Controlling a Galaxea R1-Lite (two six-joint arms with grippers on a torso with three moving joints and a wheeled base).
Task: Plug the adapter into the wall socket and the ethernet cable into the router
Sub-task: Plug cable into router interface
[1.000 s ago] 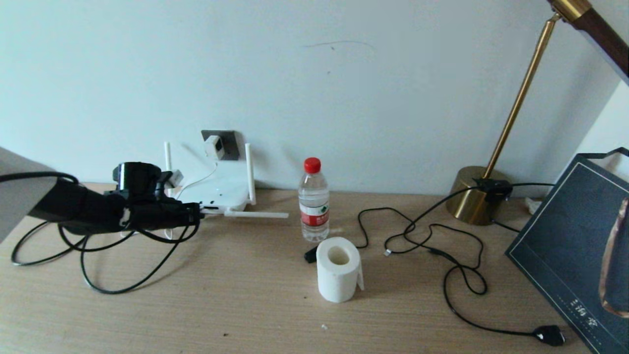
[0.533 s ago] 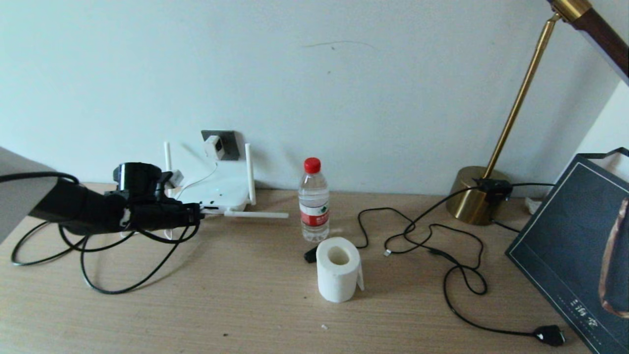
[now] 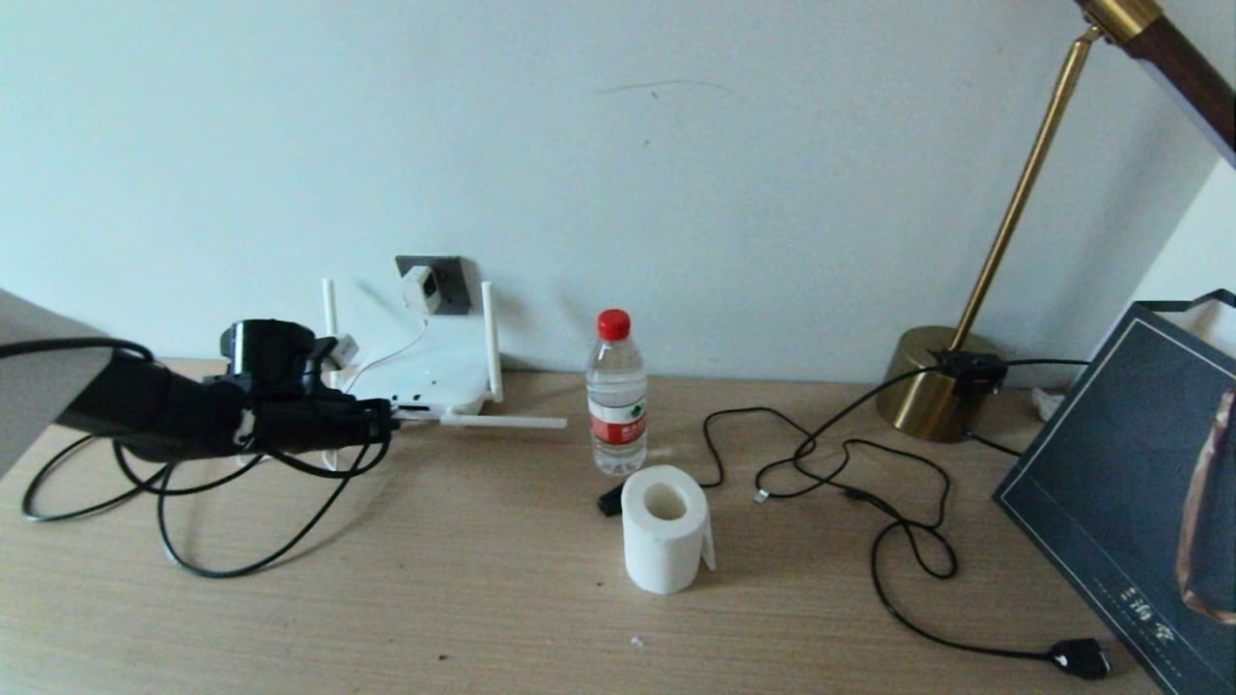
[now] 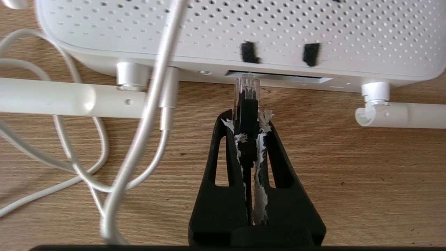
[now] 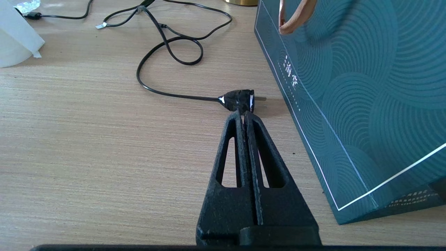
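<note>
The left gripper (image 4: 248, 120) pinches the ethernet cable (image 4: 246, 104) tight, its clear tip right at the router (image 4: 223, 31)'s port slot; how deep it sits is hidden. The right gripper (image 5: 244, 115), squeezed together and empty, hangs far from the router.

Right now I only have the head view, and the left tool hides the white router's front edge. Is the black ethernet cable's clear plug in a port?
Observer: The left tool is shut on the black ethernet cable's clear plug. The plug's tip meets the port slot of the flat white router, mostly outside.
Operator: And the right tool? I can't see it.
Observer: The right tool is shut and empty, over the wooden table near a black pronged plug.
</note>
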